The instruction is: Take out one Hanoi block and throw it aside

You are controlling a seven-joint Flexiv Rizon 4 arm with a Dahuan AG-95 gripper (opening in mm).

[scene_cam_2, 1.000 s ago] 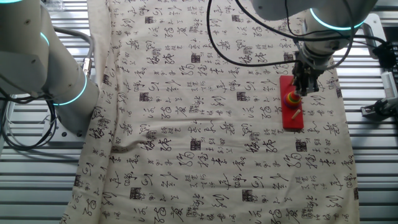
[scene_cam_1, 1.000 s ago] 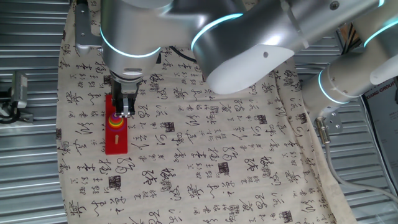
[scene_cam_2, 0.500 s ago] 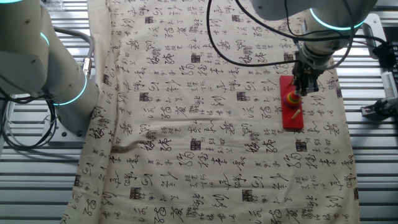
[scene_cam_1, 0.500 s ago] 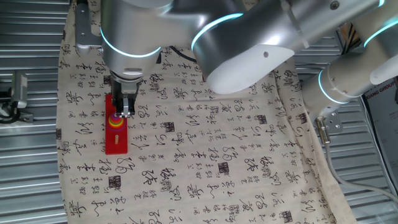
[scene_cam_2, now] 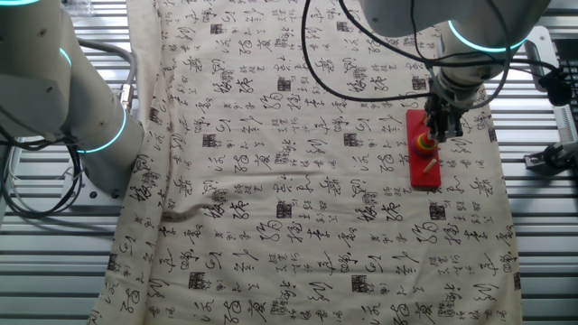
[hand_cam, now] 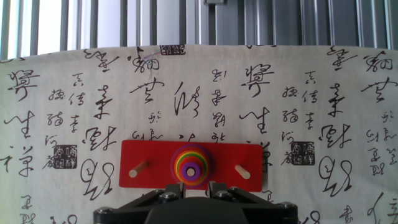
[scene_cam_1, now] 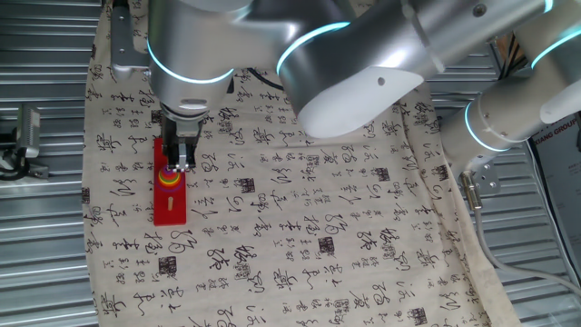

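Poised directly over the ring stack, the hand (scene_cam_1: 179, 166) has its fingers at the stack's top; whether they grip cannot be told. At the top of the stack, on the middle peg of the red base (hand_cam: 149, 155), sits the purple Hanoi block (hand_cam: 191, 170). Open calligraphy cloth (scene_cam_2: 298, 181) spreads wide across the tabletop beside the base, whose other side lies near the cloth's edge.

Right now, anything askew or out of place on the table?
Only the cloth: it is rumpled, with a fold near its left edge in the other fixed view. The red base lies flat, the ring stack sits upright on the middle peg, purple ring on top, side pegs bare.
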